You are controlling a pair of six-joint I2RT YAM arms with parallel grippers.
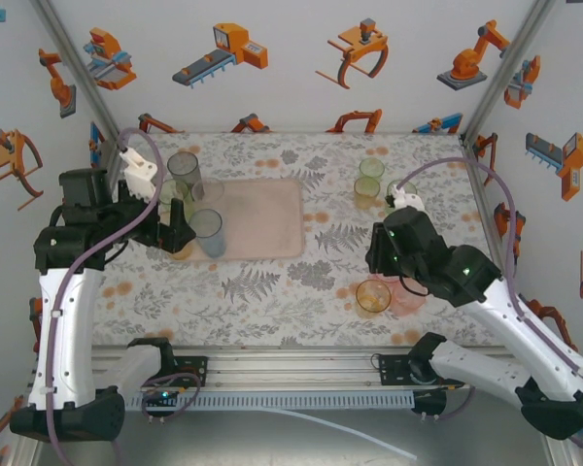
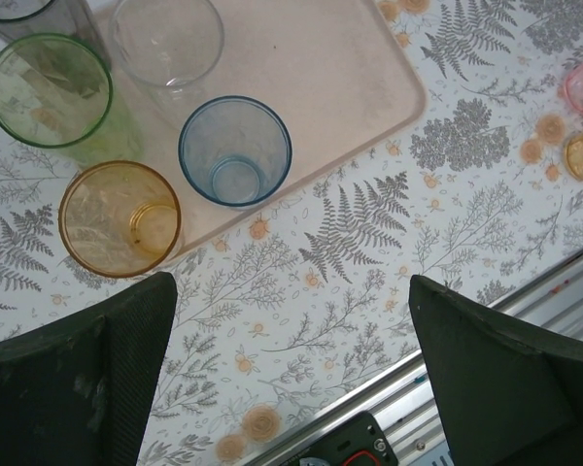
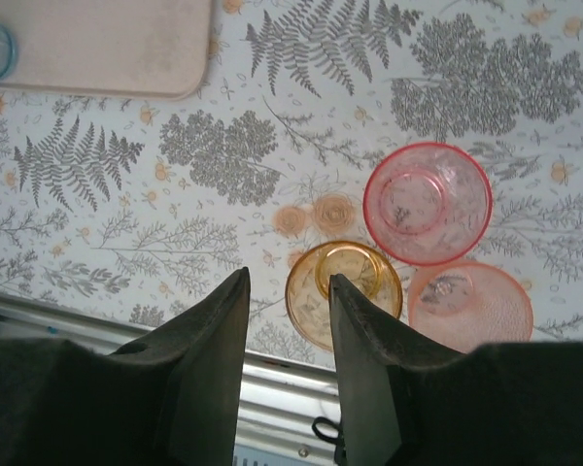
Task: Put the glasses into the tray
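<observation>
The pale pink tray (image 1: 267,218) lies left of the table's middle. On it stand a clear glass (image 2: 167,41) and a blue glass (image 2: 235,150). An amber glass (image 2: 120,218) sits at the tray's near corner, with a green glass (image 2: 49,90) and a grey glass (image 1: 184,170) beside it. My left gripper (image 2: 291,325) hangs wide open over bare cloth just short of them. My right gripper (image 3: 288,282) is open above another amber glass (image 3: 345,291), with one finger over its mouth and the rim's left side in the gap. Two pink glasses (image 3: 428,202) (image 3: 471,306) stand next to it.
Three more glasses, two green (image 1: 371,168) and one yellowish (image 1: 367,190), stand at the back right. The metal rail (image 3: 272,379) of the near table edge runs just below both grippers. Printed walls close in the table on three sides.
</observation>
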